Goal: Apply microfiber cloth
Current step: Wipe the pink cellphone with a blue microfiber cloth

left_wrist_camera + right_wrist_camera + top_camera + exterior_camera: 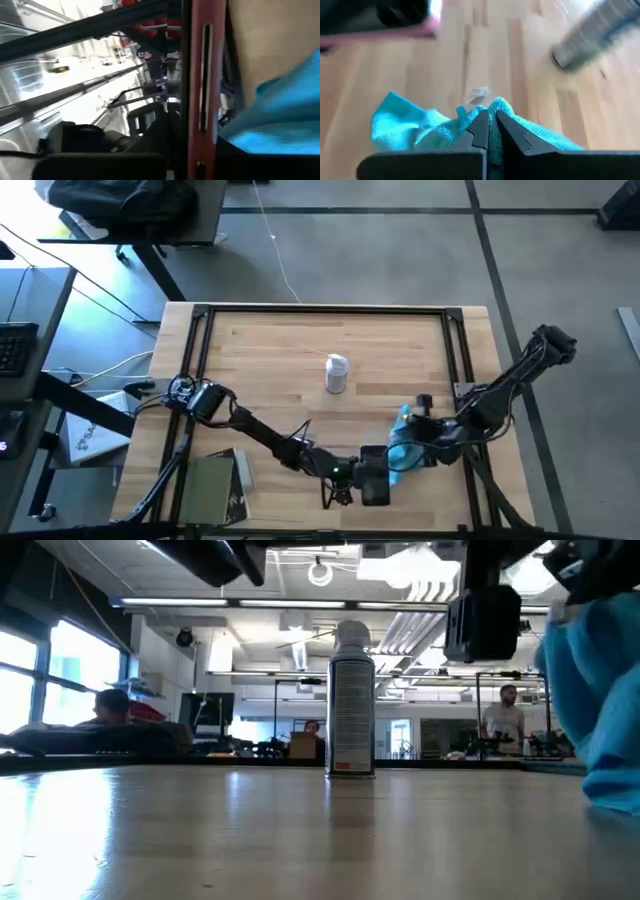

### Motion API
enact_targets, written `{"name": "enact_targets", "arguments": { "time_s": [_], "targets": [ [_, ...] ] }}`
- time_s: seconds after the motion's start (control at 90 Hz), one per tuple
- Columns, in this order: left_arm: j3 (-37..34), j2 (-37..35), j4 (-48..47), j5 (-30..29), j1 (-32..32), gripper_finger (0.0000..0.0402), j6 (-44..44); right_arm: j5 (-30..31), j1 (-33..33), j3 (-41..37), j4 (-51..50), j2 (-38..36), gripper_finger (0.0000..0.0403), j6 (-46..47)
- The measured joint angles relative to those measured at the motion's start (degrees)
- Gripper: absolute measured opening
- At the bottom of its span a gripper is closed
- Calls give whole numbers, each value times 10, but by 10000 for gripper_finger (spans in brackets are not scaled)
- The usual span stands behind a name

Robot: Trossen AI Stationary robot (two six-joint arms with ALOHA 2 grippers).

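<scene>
The wooden bench [300, 350] carries a spray can [337, 373] standing upright near its middle, well apart from both arms. Toward the near edge the left hand [375, 483] holds a dark, pink-edged flat object [376, 478], probably presenting it for wiping; whether its fingers clamp it I cannot tell. Just beside it, the right hand [490, 131] is pinched together on the turquoise microfiber cloth [420, 127], bunched for rubbing.

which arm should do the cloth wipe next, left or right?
Right, likely. The right gripper is already shut on the microfiber cloth, lifted off the table. The left gripper sits beside it, holding a dark flat object with a pink edge.
</scene>
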Motion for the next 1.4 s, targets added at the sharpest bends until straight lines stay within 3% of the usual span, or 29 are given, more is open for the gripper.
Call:
{"name": "enact_targets", "arguments": {
  "time_s": [0.189, 0.456, 0.544, 0.689, 0.856, 1.022, 1.211, 1.4],
  "targets": [
    [-1, 3, 2, -10, 7, 11, -115, 50, 13, 0, -153, 2, 0, 144],
    [-1, 3, -1, -46, 17, 11, -421, 87, -38, 0, -316, 1, 0, 273],
    [-1, 3, -7, -89, 18, 11, -484, 106, -67, 0, -346, 1, 0, 279],
    [-2, 1, -35, -211, 10, 11, -532, 157, -129, 0, -347, -2, 0, 246],
    [-27, -40, -162, -226, -8, 11, -673, 182, -201, 1, -323, -3, 0, 173],
    [-41, -118, -395, -218, -12, 11, -873, 180, -254, -20, -254, -5, 0, 98],
    [-76, -216, -616, -167, -10, 11, -1065, 139, -294, -53, -96, -7, 0, -5],
    [-145, -316, -799, -125, -7, 11, -1238, 85, -330, -104, 34, -6, 1, -34]
  ]
}}
